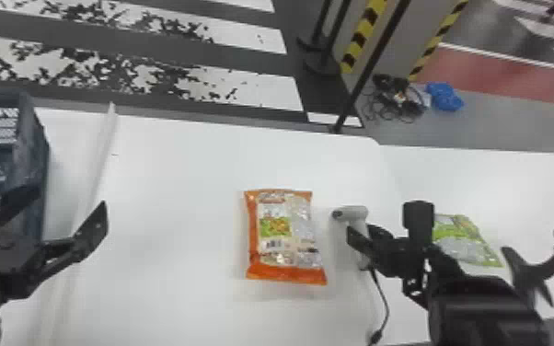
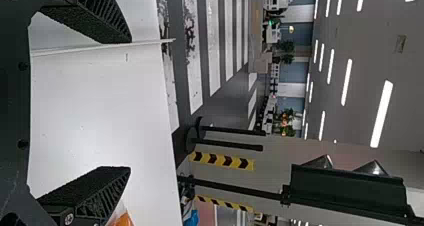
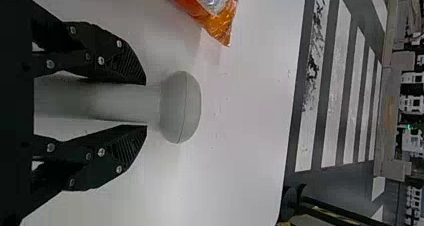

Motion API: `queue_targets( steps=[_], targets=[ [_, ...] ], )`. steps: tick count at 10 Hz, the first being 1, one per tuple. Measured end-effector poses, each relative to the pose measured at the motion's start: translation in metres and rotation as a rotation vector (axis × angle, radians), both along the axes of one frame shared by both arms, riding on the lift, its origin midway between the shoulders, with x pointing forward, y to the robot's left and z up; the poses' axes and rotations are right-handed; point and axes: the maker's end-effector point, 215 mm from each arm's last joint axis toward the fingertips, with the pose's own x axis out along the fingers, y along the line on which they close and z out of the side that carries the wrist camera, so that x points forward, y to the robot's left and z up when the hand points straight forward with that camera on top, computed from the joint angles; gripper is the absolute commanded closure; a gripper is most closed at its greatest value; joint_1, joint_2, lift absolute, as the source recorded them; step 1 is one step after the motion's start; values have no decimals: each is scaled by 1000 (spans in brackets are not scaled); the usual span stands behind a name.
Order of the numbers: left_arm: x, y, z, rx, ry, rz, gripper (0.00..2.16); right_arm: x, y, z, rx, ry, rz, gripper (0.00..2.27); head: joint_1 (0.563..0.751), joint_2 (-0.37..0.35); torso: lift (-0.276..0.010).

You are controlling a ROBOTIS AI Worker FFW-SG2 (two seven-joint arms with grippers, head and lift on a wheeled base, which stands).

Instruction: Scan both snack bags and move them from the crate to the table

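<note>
Head view: the scanner [image 1: 358, 212] is held by the right gripper [image 3: 146, 104], its fingers clamped on the handle [image 3: 95, 102], presumably so that the head is left free for reading. The orange snack bag [image 1: 285, 230] is laid flat on the table [image 1: 175, 184], just left of the scanner, with its barcode [image 1: 274, 244] face up, likely so that a scan can be made without turning it. The green snack bag [image 1: 464, 244] is seen right of the scanner, partly hidden by the right arm, perhaps set aside as finished. The left gripper [image 2: 130, 105] is held well left of the scanner, near the crate [image 1: 37, 184], its fingers spread and nothing between them. Two snack bags are counted, both on the table; one scanner, one crate and two grippers.
</note>
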Motion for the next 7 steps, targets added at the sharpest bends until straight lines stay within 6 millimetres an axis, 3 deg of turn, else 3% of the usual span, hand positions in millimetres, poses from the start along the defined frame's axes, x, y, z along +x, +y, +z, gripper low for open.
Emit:
queue_targets(
  steps=[3, 5, 7],
  targets=[
    [1, 0, 1, 0, -2, 0, 87, -5, -1, 11, -4, -2, -12, 2256, 695, -306, -88],
    [1, 0, 2, 0, -3, 0, 87, -20, 11, 40, -13, -23, -13, 2256, 695, -300, -88],
    [1, 0, 2, -3, -3, 2, 87, -39, 41, 75, -9, -55, 31, 2256, 695, -278, -88]
  ],
)
